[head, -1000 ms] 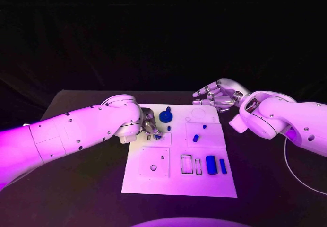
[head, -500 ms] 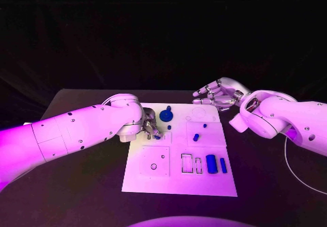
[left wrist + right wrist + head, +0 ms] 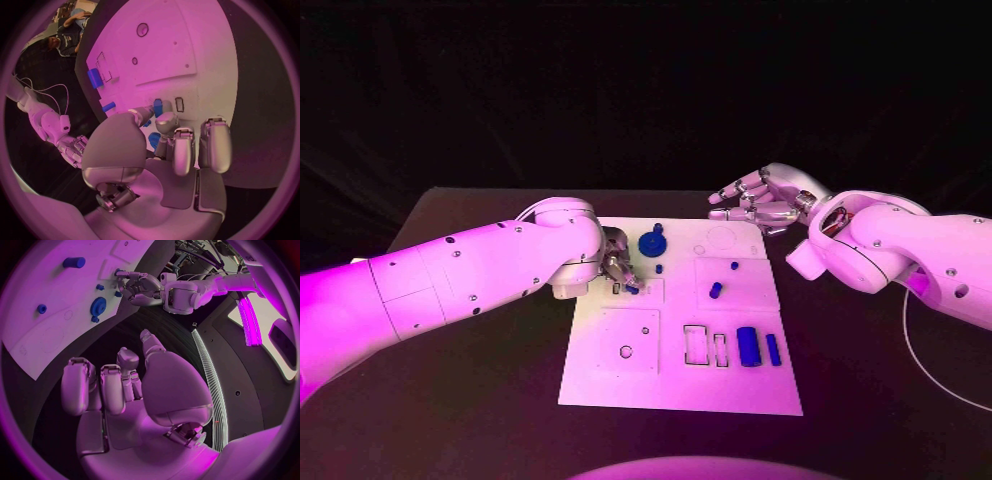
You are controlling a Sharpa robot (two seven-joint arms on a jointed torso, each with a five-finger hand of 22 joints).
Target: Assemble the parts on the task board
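On the task board (image 3: 678, 385), no legible writing; left hand (image 3: 617, 264) on a blue part (image 3: 157, 107).

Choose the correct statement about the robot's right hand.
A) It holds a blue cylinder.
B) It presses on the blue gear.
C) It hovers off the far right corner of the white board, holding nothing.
C: the right hand sits beyond the white task board with its fingers holding nothing.

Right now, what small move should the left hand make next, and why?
Probably ease the left hand straight down: its fingertips pinch a small blue peg just over a slot on the white board, while the right hand hangs empty past the board's far edge.
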